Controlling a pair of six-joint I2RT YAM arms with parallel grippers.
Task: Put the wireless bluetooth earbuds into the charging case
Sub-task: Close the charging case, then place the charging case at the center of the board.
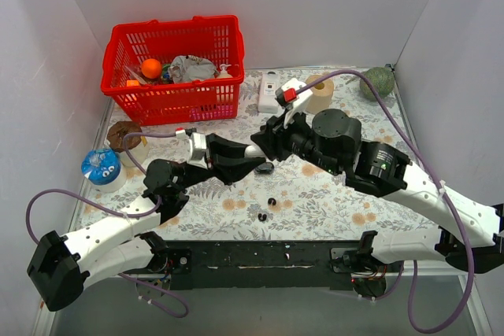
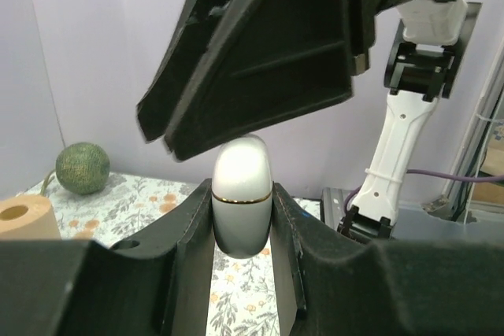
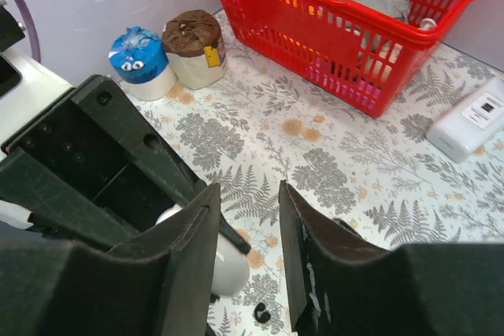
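**A:** What is the biggest thing to steer by?

**B:** The red plastic lattice basket at the back of the flower-printed tablecloth. Everything that matters sits in front of its right corner.

**A:** And the arms?

**B:** The left gripper is clamped on the glossy white egg-shaped charging case. It holds the case upright off the cloth, a little in front of that basket corner. The right gripper hangs just over the case's rounded top, its fingers parted a little with nothing between them.

**A:** Is the case open?

**B:** It looks shut. The thin gold band around it reads as an unbroken seam, so I judge the step in hand is raising the lid.

**A:** How to do that well?

**B:** The left fingers reach up to about the band, so the right gripper should take only the top above it, one finger on each side, square on. The shell is smooth and curved. A light squeeze may let it slip, and an off-centre one may push it out sideways. Swing the top about its hinge rather than pulling straight up. I cannot tell which side the hinge is on.

**A:** And the earbuds?

**B:** Two tiny black bean-shaped earbuds lie on the cloth, farther in front of the basket than the case. Neither is in the case yet. They are far smaller than the fingers, so each will need a careful fingertip pinch.
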